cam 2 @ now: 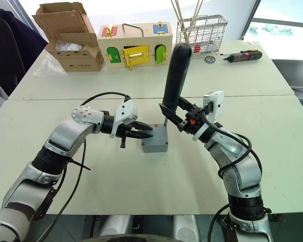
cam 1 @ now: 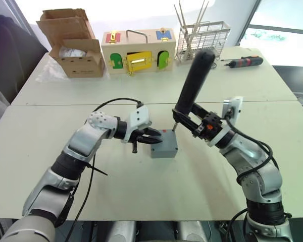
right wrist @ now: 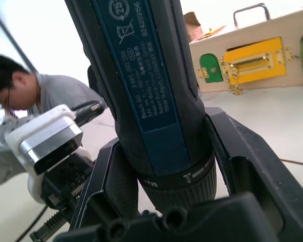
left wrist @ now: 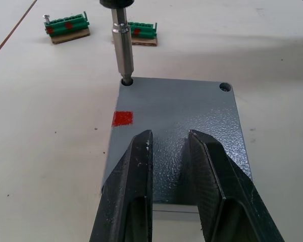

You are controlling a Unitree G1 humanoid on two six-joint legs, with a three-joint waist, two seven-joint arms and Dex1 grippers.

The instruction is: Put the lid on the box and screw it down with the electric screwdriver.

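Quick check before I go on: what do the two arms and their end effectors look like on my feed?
Both arms have silver-grey metallic shells with black joint sections. A loose black cable loops along the left arm to its wrist, another along the right forearm. Each wrist carries a white camera housing. The left end effector has two tapered black fingers with textured inner pads; the right end effector is black too, with an orange spot near its base.
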